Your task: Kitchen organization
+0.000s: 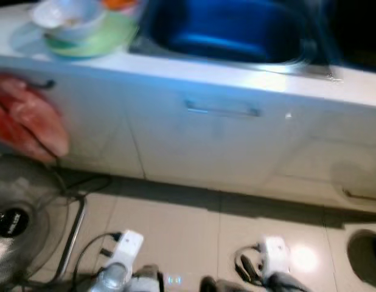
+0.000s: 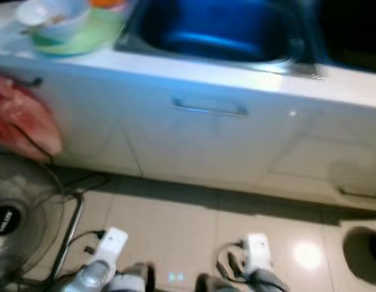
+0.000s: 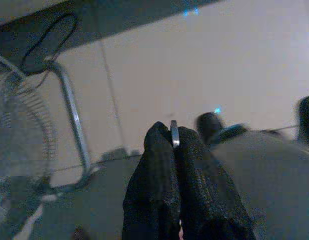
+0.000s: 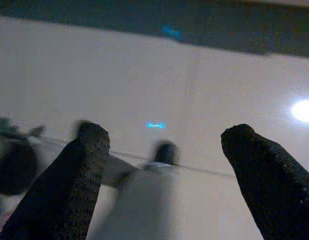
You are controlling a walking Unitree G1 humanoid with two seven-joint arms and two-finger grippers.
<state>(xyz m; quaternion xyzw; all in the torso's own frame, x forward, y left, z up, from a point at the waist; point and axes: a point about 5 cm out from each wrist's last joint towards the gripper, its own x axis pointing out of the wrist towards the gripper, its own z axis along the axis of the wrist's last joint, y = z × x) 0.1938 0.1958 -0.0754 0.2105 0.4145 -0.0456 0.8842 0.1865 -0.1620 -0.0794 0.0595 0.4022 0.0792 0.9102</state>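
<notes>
Left gripper (image 3: 174,145): fingers pressed together, clenched on a thin metal strip (image 3: 174,134), hanging low over the tiled floor (image 1: 194,231) beside a fan (image 1: 17,225). Right gripper (image 4: 164,150): fingers spread wide, holding nothing, above the same floor. Up on the counter (image 1: 176,67), a bowl (image 1: 69,18) sits on a green plate (image 1: 109,36), just left of the sink (image 1: 230,30). Views blurred.

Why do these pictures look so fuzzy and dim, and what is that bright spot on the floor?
Both eye views are smeared, blurring the sink and bowl. The bright spot is glare on the glossy floor tiles, also seen in the right wrist view. Left wrist view is dim; the left hand has its fingers pressed together. The right hand has its fingers apart, slightly soft.
</notes>
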